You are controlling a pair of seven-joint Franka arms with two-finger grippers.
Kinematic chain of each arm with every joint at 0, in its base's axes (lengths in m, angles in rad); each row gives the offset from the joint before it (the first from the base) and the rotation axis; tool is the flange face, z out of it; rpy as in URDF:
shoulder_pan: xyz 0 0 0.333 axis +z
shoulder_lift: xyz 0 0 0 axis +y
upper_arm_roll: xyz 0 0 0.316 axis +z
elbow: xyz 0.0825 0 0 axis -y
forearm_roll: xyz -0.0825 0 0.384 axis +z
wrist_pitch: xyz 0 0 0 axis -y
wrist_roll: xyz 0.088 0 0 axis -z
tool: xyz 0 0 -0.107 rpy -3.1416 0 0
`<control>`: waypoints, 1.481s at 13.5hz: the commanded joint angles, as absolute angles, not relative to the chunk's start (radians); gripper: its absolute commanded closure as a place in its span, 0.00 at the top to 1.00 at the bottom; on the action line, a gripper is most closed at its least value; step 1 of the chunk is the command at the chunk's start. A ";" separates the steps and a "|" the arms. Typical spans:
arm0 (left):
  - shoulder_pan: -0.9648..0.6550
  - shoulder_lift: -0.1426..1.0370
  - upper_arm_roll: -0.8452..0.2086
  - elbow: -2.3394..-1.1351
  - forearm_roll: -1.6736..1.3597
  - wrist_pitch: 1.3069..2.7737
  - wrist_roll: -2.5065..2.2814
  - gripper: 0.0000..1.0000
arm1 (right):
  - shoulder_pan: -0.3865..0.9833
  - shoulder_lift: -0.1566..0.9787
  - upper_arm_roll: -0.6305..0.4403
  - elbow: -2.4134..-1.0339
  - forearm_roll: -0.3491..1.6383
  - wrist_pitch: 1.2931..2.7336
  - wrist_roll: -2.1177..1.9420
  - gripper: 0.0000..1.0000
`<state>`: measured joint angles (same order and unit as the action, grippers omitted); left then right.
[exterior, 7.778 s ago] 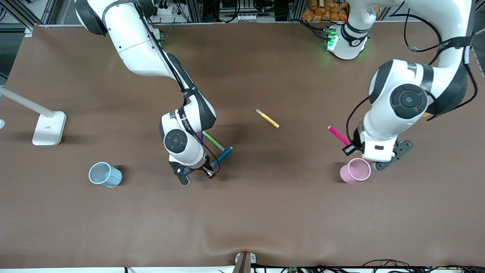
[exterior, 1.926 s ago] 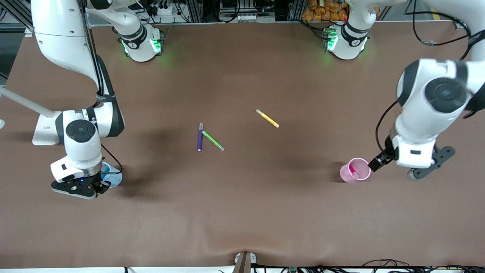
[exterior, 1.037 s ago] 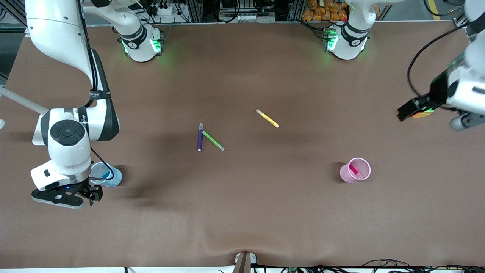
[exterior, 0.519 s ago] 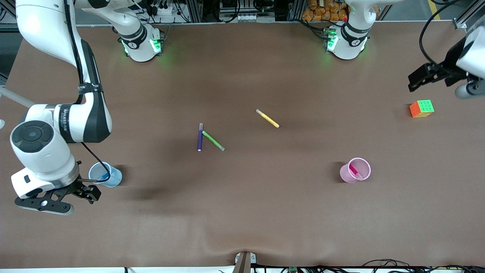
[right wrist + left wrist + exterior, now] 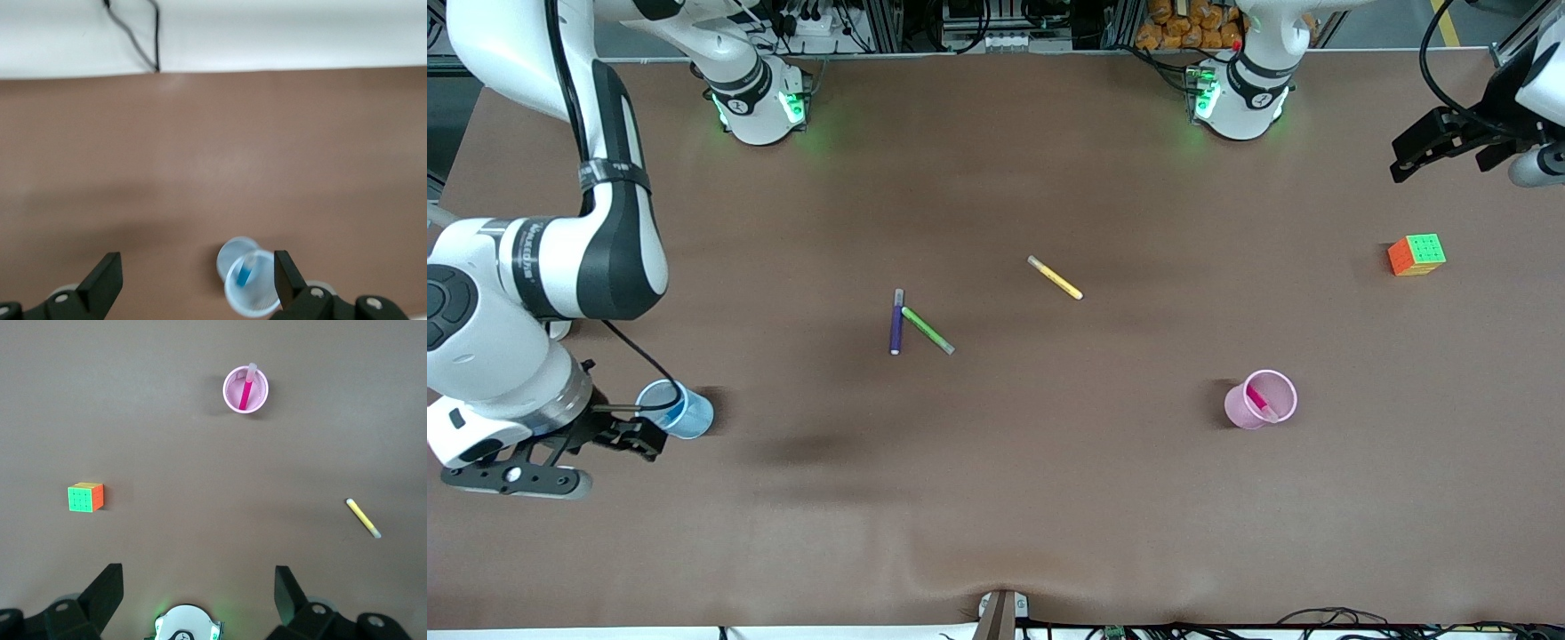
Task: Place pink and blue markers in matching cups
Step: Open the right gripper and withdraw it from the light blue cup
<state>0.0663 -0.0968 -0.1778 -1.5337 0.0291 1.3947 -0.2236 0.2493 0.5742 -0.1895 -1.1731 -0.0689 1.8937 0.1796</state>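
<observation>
In the front view, the pink cup (image 5: 1261,400) stood upright toward the left arm's end of the table, with the pink marker (image 5: 1259,397) leaning inside it. The blue cup (image 5: 675,409) stood toward the right arm's end, about as near to the camera as the pink cup; a cable crossed in front of its mouth and only a touch of blue showed inside. The right gripper (image 5: 618,434) hung in the air just beside the blue cup, fingers spread and grasping nothing. The left gripper (image 5: 1449,149) was raised over the table's edge at the left arm's end, released and empty. A cube (image 5: 1416,254) lay on the table below it in that view. Near the table's middle lay a purple marker (image 5: 895,321) and a green marker (image 5: 927,330), their ends close together, and a yellow marker (image 5: 1055,277) lay apart from them, farther from the camera. In the left wrist view, the left gripper (image 5: 197,587) showed its two fingers wide apart with a white arm base between them; the pink cup (image 5: 245,389) held the pink marker (image 5: 246,389) upright, and the cube (image 5: 85,497) and yellow marker (image 5: 363,517) lay well apart from it. In the right wrist view, the right gripper (image 5: 197,277) was parted and empty, and the blue cup (image 5: 250,283) stood by one finger with the blue marker (image 5: 246,273) inside.
</observation>
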 commanded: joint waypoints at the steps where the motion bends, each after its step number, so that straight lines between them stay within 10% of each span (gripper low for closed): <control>1: 0.042 -0.155 -0.146 -1.611 0.006 1.428 -0.207 1.00 | 0.192 0.569 -0.143 -1.101 0.010 1.752 0.164 1.00; 4: 0.026 -0.166 -0.146 -1.632 0.006 1.440 -0.212 1.00 | 0.150 0.502 -0.187 -1.103 0.282 1.640 0.152 1.00; 20: 0.034 -0.219 -0.158 -1.715 0.003 1.512 -0.215 1.00 | 0.026 0.233 -0.154 -1.142 0.118 1.302 0.057 1.00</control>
<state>0.0282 -0.1770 -0.1599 -1.6685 0.0210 1.4882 -0.2236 0.0571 0.3049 -0.1986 -1.0737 0.1342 1.3095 0.0602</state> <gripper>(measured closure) 0.000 0.000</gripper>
